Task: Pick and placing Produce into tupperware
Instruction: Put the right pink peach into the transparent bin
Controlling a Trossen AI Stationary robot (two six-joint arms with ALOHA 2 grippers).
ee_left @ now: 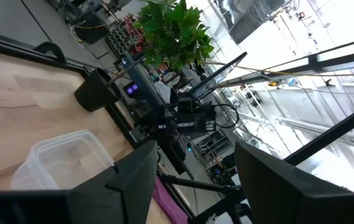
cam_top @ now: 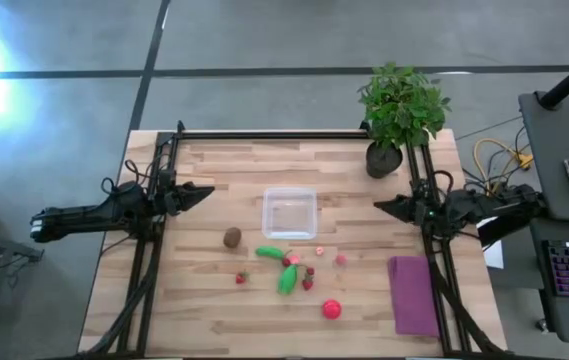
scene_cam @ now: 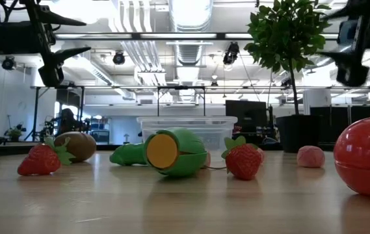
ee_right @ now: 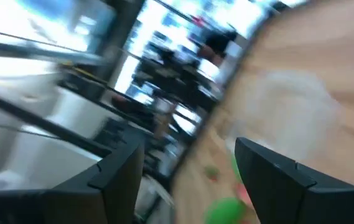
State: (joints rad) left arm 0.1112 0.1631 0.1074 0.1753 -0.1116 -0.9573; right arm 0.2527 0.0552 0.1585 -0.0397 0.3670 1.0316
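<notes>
While the left arm waits and the right arm moves at the worktop edges:
Tupperware: clear, square, rounded corners, mid-worktop.
Produce: brown kiwi, green pieces, red ball in front of it.
Left fingers: spread, empty.
Right fingers: spread, empty.

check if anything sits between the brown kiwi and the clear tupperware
Nothing visible does. The brown round kiwi lies on bare wood just left of and nearer than the clear square plastic tupperware; the other produce sits nearer still.
</notes>
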